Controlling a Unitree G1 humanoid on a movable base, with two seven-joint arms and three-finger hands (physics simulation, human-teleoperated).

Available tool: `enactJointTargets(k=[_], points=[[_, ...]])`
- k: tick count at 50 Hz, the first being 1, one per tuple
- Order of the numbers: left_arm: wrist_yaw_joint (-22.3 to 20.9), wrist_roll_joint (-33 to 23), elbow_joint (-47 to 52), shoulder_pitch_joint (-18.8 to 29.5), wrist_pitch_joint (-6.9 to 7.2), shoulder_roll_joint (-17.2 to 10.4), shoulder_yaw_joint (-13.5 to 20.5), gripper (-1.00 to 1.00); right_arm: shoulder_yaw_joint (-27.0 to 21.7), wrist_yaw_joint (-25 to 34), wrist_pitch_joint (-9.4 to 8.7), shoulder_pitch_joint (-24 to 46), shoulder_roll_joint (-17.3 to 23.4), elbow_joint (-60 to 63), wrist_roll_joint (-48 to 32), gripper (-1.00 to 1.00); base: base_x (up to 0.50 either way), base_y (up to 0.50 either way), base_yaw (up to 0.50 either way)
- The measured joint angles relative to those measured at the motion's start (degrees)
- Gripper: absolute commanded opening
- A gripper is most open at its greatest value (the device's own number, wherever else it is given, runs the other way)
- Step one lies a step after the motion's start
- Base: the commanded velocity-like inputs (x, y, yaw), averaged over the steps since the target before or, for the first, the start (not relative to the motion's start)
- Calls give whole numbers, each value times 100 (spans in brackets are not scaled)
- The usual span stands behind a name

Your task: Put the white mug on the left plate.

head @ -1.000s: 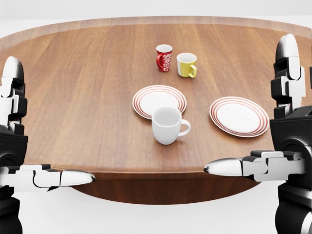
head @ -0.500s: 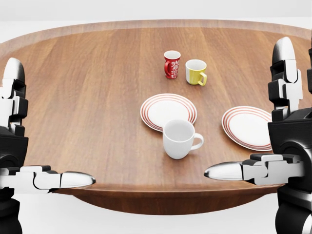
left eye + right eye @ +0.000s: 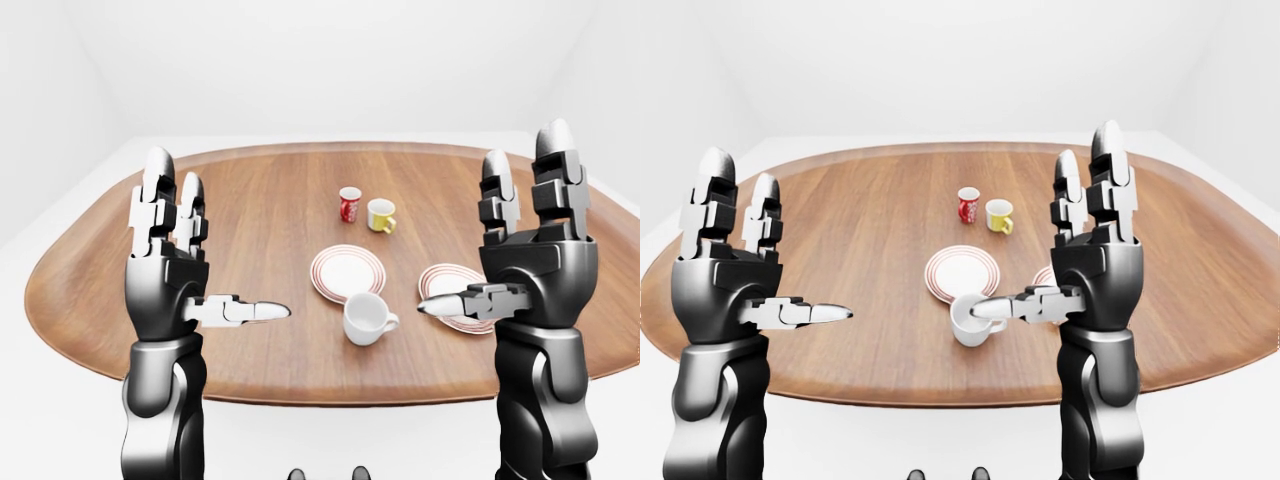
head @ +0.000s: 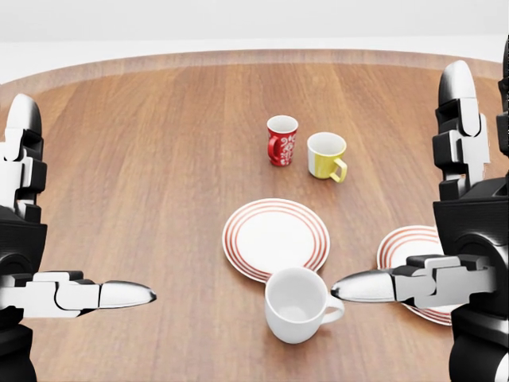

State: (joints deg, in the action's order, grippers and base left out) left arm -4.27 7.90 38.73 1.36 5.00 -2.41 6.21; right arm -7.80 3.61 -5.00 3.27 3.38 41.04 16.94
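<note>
White mug [image 4: 297, 305]: upright on the wooden table [image 4: 143, 159], touching the near rim of the left plate [image 4: 275, 238], unheld; left hand [image 3: 170, 262] and right hand [image 3: 530, 250] raised, spread, empty, apparently pre-reach.

white mug [image 4: 296, 305] upright | just below left plate [image 4: 275, 239] | both hands open
</note>
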Motion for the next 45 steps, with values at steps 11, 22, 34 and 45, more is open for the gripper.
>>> enactJointTargets(k=[11,22,34,45], points=[[0,8,32,-7,0,2,0,100,49,53,0,-27,-12,42,-25,100,50,0,0],[-2,17,41,0,0,2,7,100,103,103,0,-31,-31,58,-74,100,50,0,0],[-4,49,36,8,0,-11,47,100,143,-1,0,4,-38,-48,-281,100,28,-1,0],[-7,66,17,23,0,-26,76,100,273,-120,0,54,-51,-121,-606,100,0,0,0]])
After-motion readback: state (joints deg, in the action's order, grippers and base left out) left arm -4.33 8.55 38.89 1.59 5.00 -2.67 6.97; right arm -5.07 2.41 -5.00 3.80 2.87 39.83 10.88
